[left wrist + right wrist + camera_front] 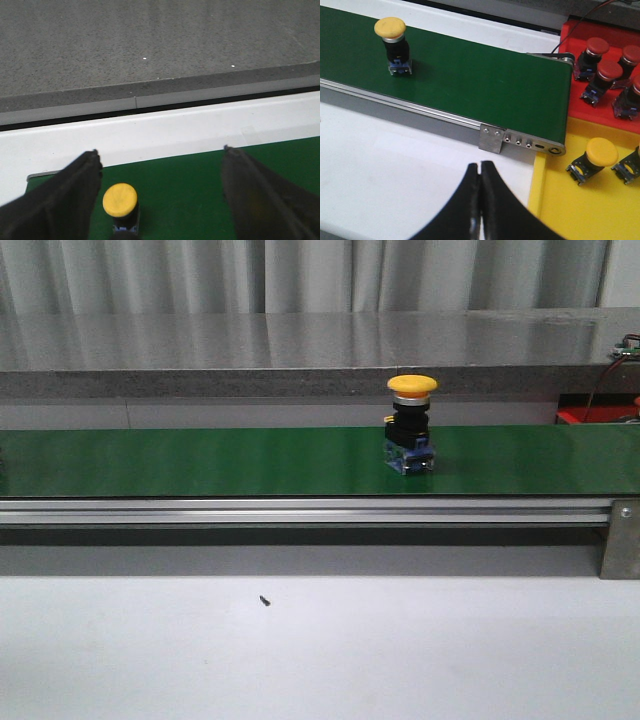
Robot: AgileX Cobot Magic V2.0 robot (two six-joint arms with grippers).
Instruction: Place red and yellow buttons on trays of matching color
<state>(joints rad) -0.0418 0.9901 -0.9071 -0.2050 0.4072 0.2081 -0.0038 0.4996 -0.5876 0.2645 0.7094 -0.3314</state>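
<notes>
Yellow button upright on the belt, waiting to be picked

Our left gripper is wide open, moving away from the yellow button on the green conveyor belt. Right gripper is closed, empty, near the yellow tray.

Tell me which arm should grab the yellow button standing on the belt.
Right, probably. The left hand is open and moving away from the yellow button on the green belt. The right hand is shut over the white table, away from the button, though nearer the yellow tray.
</notes>
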